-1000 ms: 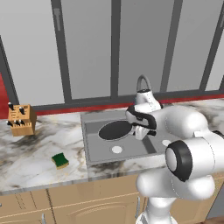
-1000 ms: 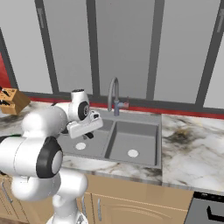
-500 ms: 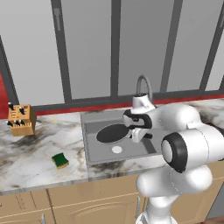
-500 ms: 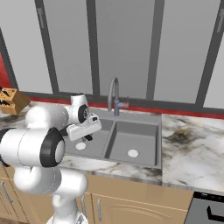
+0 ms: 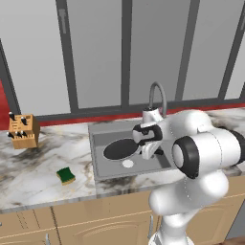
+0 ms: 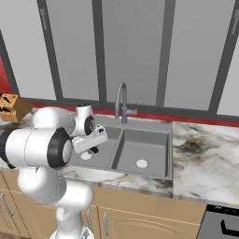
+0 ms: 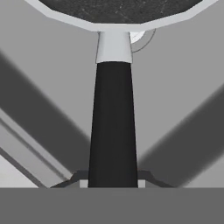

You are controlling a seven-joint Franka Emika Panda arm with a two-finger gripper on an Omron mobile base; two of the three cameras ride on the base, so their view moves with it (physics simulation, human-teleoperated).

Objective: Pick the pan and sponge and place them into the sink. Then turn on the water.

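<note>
Held in the air over the sink's left basin, the pan (image 5: pixel 120 149) is a round, dark, shallow dish whose black handle (image 7: pixel 113 127) runs back into the robot's hand. From the hand view, the handle fills the middle from the pan's pale rim at the top down to the jaws, which are closed tight on its end — the pan is held by the handle. The round pale drain (image 5: pixel 128 163) of that basin shows just beside the pan, toward the front of the sink.

The gripper (image 5: pixel 147 152) sits over the right edge of the left basin, just to the right of the pan, and the white arm reaches it from the front right of the sink. From the right base view the gripper (image 6: pixel 91 150) hangs over the same basin, with the arm's big white body in front of the sink's left corner.

The sink (image 5: pixel 104 129) is a grey double basin set into a marbled table (image 5: pixel 33 174). Its right basin has its own pale drain (image 6: pixel 142 164). A tall curved grey faucet (image 6: pixel 121 100) rises behind the sink, at the middle of its back edge.

The sponge (image 5: pixel 65 175) — green on top, yellow at the side — lies on the table to the left of the sink, well apart from it. Farther left of the sink, near the back wall, stands a wooden knife block (image 5: pixel 23 131).
</note>
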